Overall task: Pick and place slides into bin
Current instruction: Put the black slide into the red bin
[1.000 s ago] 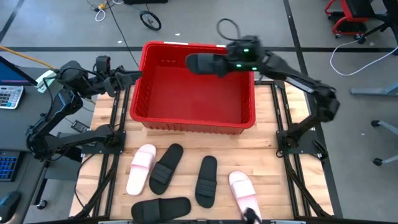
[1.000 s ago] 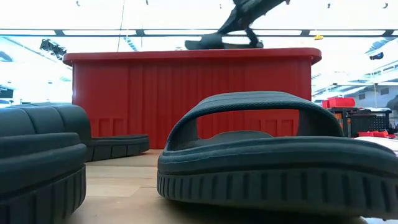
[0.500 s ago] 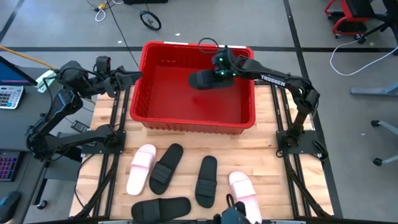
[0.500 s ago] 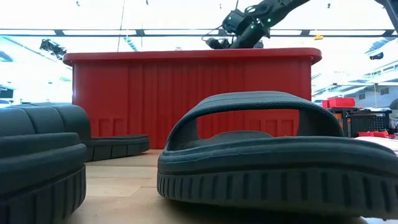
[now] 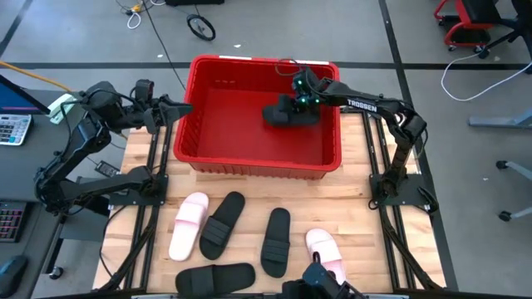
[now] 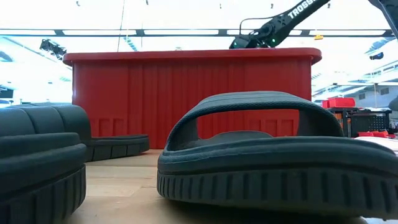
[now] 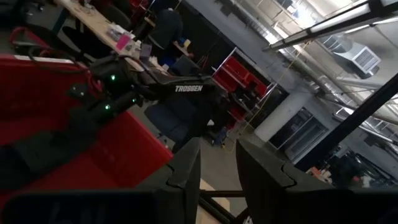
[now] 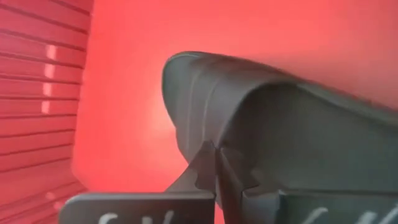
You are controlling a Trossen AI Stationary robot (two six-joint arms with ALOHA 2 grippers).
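Seen from above, the right gripper [image 5: 301,101] reaches down inside the red bin [image 5: 193,108], its fingers clamped on the strap of a black slide [image 5: 285,114] that sits low in the crate toward its two o'clock corner. The right wrist view shows the two dark fingertips [image 8: 214,163] pinched together on the edge of that strap, with the slide's [image 8: 261,118] toe end stretching out over the bin's red floor [image 8: 130,99] and a ribbed wall [image 8: 37,93] beside it. From table height, only the right arm's [image 6: 280,22] upper links show above the bin's thick rim [image 6: 186,56].

The left gripper [image 5: 170,109] waits outside the bin, at nine o'clock from it, just off the rim. Its fingers [image 7: 186,171] stand partly apart with nothing between them, pointed across the bin toward the right arm [image 7: 180,90].

Five more slides lie on the wooden table [image 5: 366,224] at six o'clock from the bin. A pale pink slide [image 5: 188,224] lies at the far left of the row, with a black slide [image 5: 222,223] just beside it. Another black slide [image 5: 276,240] lies near the middle, and a second pink slide [image 5: 326,253] lies toward five o'clock. A fifth, black slide [image 5: 214,277] lies crosswise at the table's near edge, toward seven o'clock.
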